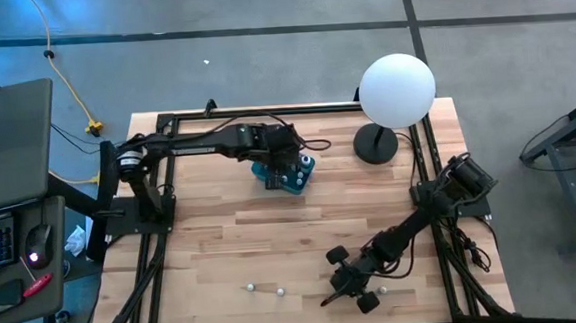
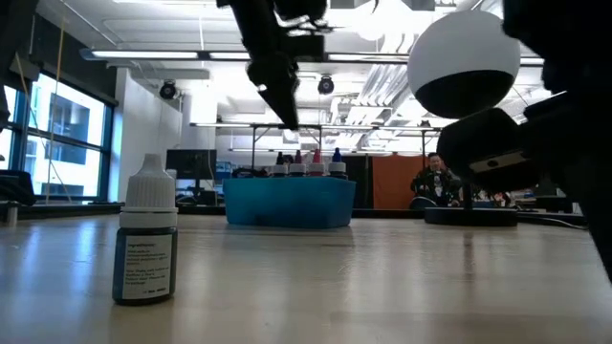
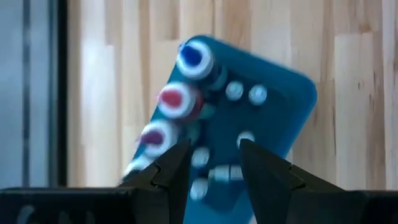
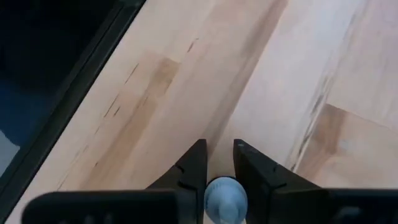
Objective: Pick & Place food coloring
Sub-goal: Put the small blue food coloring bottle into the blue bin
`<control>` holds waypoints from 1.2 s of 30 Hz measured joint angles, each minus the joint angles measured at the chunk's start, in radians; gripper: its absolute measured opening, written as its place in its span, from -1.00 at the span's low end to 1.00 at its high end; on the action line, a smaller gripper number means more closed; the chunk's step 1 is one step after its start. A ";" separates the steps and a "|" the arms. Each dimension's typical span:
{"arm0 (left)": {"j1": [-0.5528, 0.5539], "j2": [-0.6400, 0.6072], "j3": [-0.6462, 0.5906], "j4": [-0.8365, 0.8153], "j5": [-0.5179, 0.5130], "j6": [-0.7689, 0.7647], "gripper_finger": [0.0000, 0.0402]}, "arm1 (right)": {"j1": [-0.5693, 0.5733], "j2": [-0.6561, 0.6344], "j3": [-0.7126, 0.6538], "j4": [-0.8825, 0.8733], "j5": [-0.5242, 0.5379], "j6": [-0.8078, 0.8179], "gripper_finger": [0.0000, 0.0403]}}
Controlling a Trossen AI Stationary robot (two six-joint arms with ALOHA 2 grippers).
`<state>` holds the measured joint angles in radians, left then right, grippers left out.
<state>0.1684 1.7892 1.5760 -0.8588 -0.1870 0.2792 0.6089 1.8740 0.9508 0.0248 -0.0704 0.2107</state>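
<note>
A white-capped food coloring bottle (image 4: 225, 198) sits between the 2 fingers (image 4: 191, 168) of the right gripper (image 1: 353, 290), which close narrowly on its cap near the front edge of the desk (image 1: 223, 241). In the high view, a white cap (image 1: 382, 290) shows just beside this gripper. 2 more bottles (image 1: 247, 286) (image 1: 280, 291) lie apart on the bare wood to its left; the low view shows 1 bottle (image 2: 147, 244) upright, with a dark body and a printed label.

Further bottles (image 3: 191, 57) stand upright in the teal box (image 1: 287, 175) at the far middle of the desk, their caps marked blue, red and purple. The left gripper (image 3: 212, 163) hangs directly above this box, fingers (image 3: 261, 168) parted by a moderate gap and holding nothing; the box contents appear between them from above. In the low view, the bottle tops (image 2: 316, 168) rise over the box rim, with the left gripper above them.

A white globe lamp (image 1: 396, 91) on a black base stands at the far right. A seated person (image 2: 435, 179) shows in the room beyond.
</note>
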 joint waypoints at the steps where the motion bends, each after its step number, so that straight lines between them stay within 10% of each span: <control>1: 0.000 -0.016 0.004 -0.028 -0.012 -0.002 -0.34 | -0.003 0.000 0.000 0.003 0.001 0.012 -0.71; 6: 0.000 -0.123 0.050 -0.176 -0.124 -0.023 -0.34 | -0.044 -0.022 0.000 0.092 0.136 -0.059 -0.67; 14: 0.002 -0.323 0.064 -0.232 -0.209 -0.026 -0.34 | -0.225 -0.064 0.001 0.433 0.665 -0.474 -0.67; 25: 0.002 -0.384 0.065 -0.224 -0.209 -0.026 -0.34 | -0.742 -0.041 0.000 0.378 0.232 -0.213 -0.66; 36: 0.002 -0.363 0.063 -0.234 -0.194 0.005 -0.34 | -0.753 0.006 0.000 0.339 0.187 -0.267 -0.43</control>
<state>0.1699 1.4265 1.6394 -1.0930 -0.3805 0.2844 -0.1436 1.8797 0.9508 0.3634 0.1171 -0.0561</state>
